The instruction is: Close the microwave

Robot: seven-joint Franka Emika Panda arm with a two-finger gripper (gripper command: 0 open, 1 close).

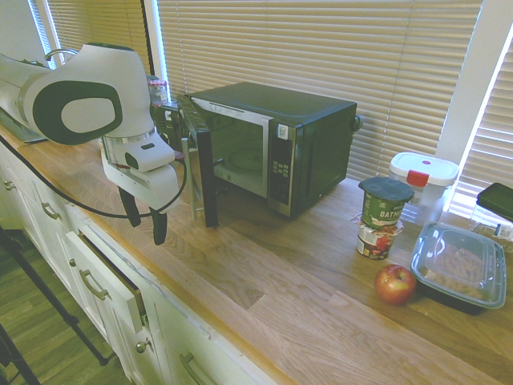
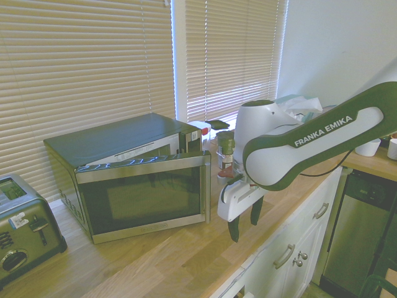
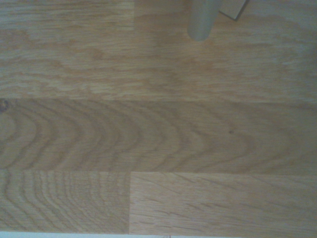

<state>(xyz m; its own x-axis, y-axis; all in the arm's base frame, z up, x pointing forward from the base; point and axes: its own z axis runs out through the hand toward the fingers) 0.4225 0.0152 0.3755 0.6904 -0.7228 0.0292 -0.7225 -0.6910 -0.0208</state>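
**Wrist view down on bare wood; microwave door ajar**

Wrist view shows only the wooden counter from close by, with a pale grey cylinder, its identity unclear, entering at one edge.

From the exterior cameras, the microwave is a large black box standing on the counter in front of the window blinds. Its door is swung out, well short of a right angle to the body, so the cavity is exposed. The door has a dark glass pane framed in silver, and a vertical silver bar handle runs along its free edge. A button panel with a small white sticker near its top sits beside the opening.

The white arm's pincer hangs just in front of the door's free edge, above the counter near its front rim. Its two dark fingers point downward, set apart in a moderate gap, and nothing is between them.

Containers, further along the counter from the microwave: two cups stacked one on the other, the upper green with a dark lid; one clear tub with a white lid and red tab, contents not discernible; one black tray under a clear lid, its contents blurred. One red apple lies just beside the tray.

One dark toaster stands on the microwave's other side.
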